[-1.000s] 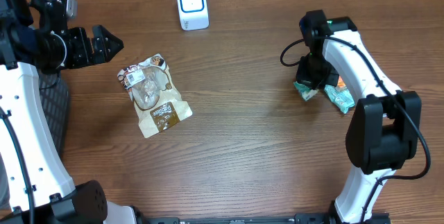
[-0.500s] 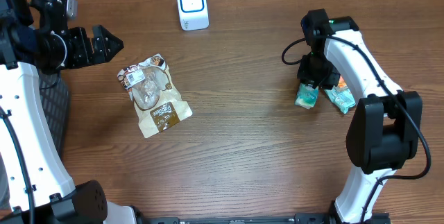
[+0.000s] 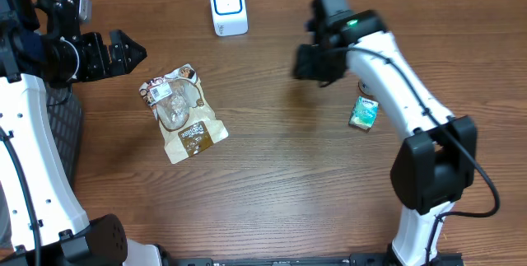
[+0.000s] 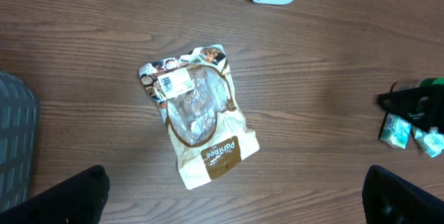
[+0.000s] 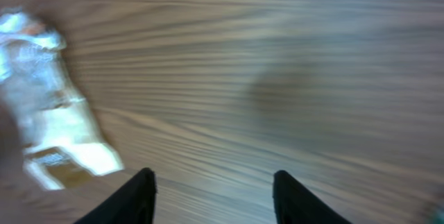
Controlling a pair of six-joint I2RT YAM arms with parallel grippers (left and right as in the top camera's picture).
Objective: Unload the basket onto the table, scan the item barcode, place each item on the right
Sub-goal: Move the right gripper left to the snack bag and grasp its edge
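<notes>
Evidently, nothing was held at the scanner (image 3: 228,7): left gripper (image 3: 123,52) and right gripper (image 5: 214,179) were seen parted and empty; the bag (image 3: 181,111) was judged not yet scanned.

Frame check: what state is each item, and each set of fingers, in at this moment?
Left fingers: wide open, empty, above the table.
Right fingers: apart, nothing between them; view blurred.
Snack bag: lying flat on the table, white label facing up, not held.
Green packet: lying on the table, not held.
Scanner: standing at the far edge, no item held to it.
</notes>
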